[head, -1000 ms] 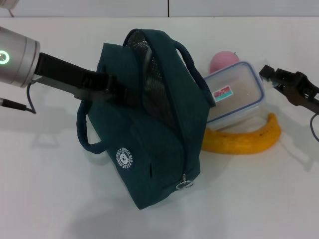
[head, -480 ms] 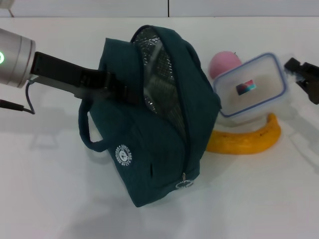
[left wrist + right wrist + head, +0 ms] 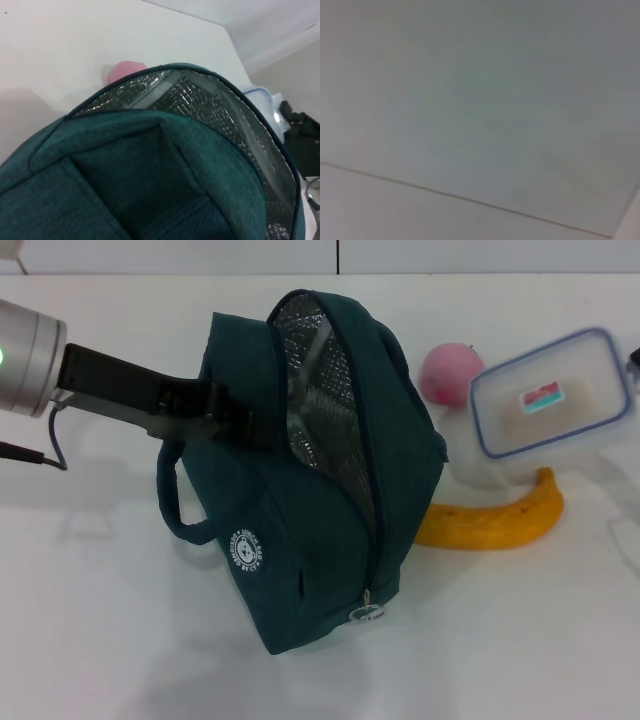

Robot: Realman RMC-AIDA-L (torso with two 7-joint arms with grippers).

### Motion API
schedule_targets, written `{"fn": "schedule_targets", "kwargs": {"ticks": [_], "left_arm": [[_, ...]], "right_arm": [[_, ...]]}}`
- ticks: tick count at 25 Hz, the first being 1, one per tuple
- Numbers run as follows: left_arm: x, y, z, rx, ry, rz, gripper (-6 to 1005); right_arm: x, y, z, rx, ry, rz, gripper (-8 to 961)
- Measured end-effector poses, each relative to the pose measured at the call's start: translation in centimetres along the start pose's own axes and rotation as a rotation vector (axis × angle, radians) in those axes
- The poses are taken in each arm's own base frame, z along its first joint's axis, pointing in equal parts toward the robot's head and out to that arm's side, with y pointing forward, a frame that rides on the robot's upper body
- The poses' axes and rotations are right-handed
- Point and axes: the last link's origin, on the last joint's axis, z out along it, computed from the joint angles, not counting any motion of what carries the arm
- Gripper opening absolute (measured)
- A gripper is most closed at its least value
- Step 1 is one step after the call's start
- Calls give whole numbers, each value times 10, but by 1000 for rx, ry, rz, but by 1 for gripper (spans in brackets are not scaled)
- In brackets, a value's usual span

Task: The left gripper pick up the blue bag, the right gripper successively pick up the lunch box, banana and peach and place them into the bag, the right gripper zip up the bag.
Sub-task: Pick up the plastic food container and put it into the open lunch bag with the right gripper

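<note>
Up off the table, lunch box [image 3: 551, 392] — light, stiff, slippery, best pinched by its rim — right gripper's grip unseen; left gripper [image 3: 222, 412] clamped on floppy blue bag [image 3: 310, 530].

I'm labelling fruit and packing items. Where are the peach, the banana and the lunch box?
peach [image 3: 448, 370]: head view, middle of its pink skin.
banana [image 3: 500, 521]: head view, middle of its curved body.
lunch box [image 3: 552, 392]: head view, centre of the clear lid.

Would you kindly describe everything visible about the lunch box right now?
The lunch box is a clear plastic rectangular container with rounded corners, a blue-rimmed clear lid and a small red-and-green label. It is lifted off the table and tilted, lid facing the head camera, above the banana and beside the peach. What grips it is barely in view at the frame's right edge.
</note>
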Motion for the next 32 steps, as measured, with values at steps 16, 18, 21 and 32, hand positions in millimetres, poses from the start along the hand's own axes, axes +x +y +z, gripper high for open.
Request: {"fn": "schedule_targets", "kwargs": {"ticks": [16,18,21,32], "left_arm": [[1,0,0,0,-9,8,40],[1,1,0,1,-11,12,40],[2,1,1,0,-12,14,40],[2,2,1,0,-12,26,40]], "right_arm": [[1,33,6,-254,-61,168,152],[3,35,11,-271,-49,188,154],[7,37,19,-285,-33,219,159],[6,43,32,-314,-23,249,175]]}}
